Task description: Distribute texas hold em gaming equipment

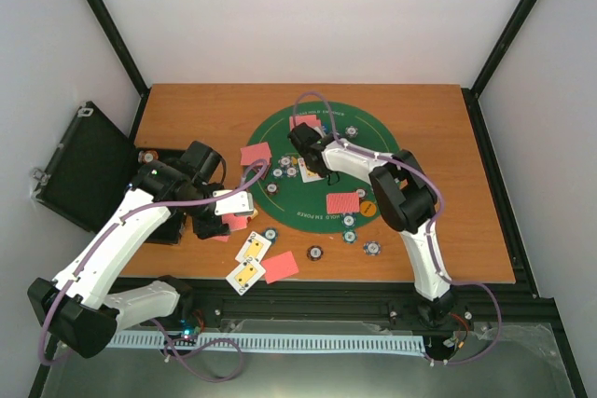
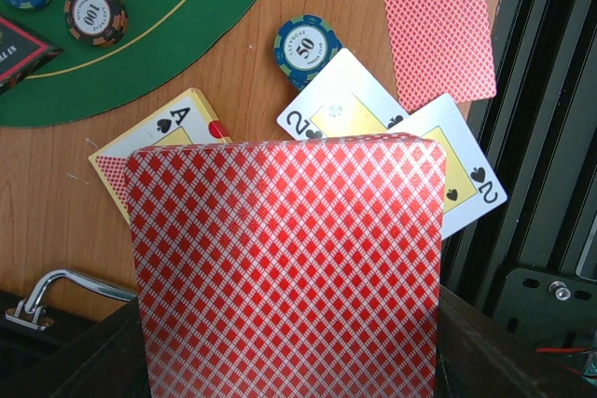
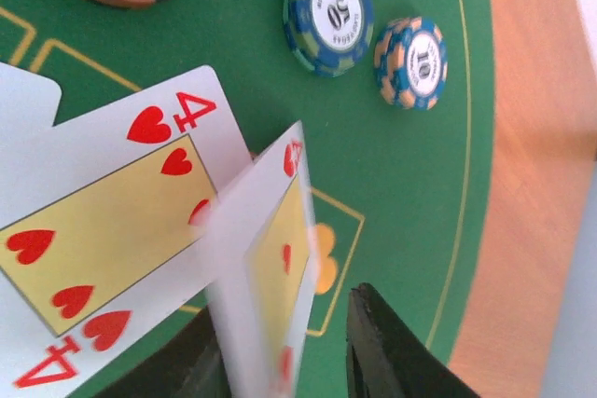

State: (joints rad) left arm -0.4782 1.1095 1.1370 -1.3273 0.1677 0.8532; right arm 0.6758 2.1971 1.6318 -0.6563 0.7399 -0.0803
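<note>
Surface: wooden table (image 1: 420, 128) between white walls, with a round green mat (image 1: 373, 137) laid on it
Card in play: a white-faced heart card (image 3: 270, 258) stands on edge between the fingers of the right gripper (image 3: 284, 342), blurred and tilted
Right gripper: jaws apart, with a gap between the card and one finger; the card looks loose, not pinched
Beside that gripper: the four of hearts (image 3: 103, 230) lies face up on the mat, touching or just under the tilted card
Ahead of its fingertips: a blue 50 chip (image 3: 328, 12) and a 10 chip (image 3: 411, 62) sit near each other, well apart from the card
Left gripper (image 2: 294, 356): clamped on a deck of red-backed cards (image 2: 284, 258), held over bare wood off the mat
Ahead of the left fingertips: an ace of spades (image 2: 163, 128) and two twos of spades (image 2: 340, 104) lie face up, with a second 50 chip (image 2: 307, 47) just beyond
Step in hand: by my reading, laying the heart card face up next to the four
Doing it well: let it drop flat with its corner index showing, then lift the fingers straight up so neither one drags it
Clearance: retreat away from the chips, not across them
Risk: the card may topple onto the four and cover it, or cling to a finger on the way up
Left arm: best left waiting until the right arm is off the mat
</note>
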